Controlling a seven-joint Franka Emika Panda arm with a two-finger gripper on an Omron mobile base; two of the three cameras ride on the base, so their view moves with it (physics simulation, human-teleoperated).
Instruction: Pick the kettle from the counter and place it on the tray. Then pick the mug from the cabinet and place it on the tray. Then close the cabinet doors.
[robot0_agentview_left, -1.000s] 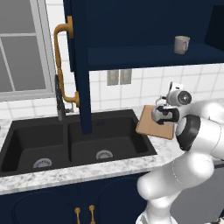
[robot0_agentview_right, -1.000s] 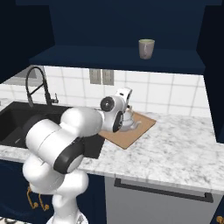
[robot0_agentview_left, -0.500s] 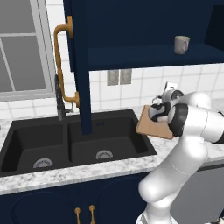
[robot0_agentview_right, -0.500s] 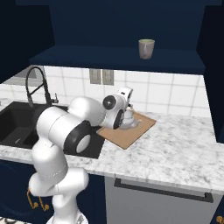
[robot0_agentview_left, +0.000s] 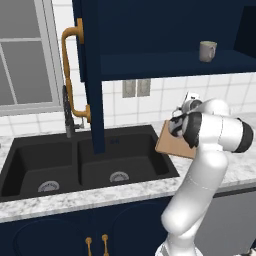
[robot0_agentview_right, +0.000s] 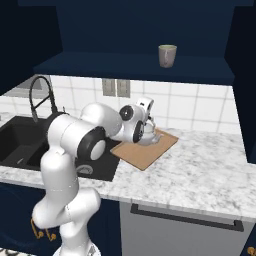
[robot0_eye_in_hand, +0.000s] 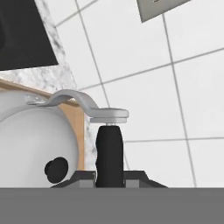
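Silver kettle (robot0_eye_in_hand: 35, 140) stands on the tray (robot0_agentview_right: 145, 152), mostly hidden behind the wrist; gripper (robot0_eye_in_hand: 109, 131) fingers look clamped on its handle (robot0_eye_in_hand: 74, 99).

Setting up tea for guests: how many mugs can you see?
1. The mug stands alone on the open cabinet's shelf, above the tray. Others may be hidden behind the door.

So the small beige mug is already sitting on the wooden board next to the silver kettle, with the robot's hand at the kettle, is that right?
Not quite. The small pale beige mug stands on the dark shelf of the navy-blue cabinet, as the right base view shows. The rest holds: the gripper is at the rounded silver-grey kettle on the light-brown wooden tray.
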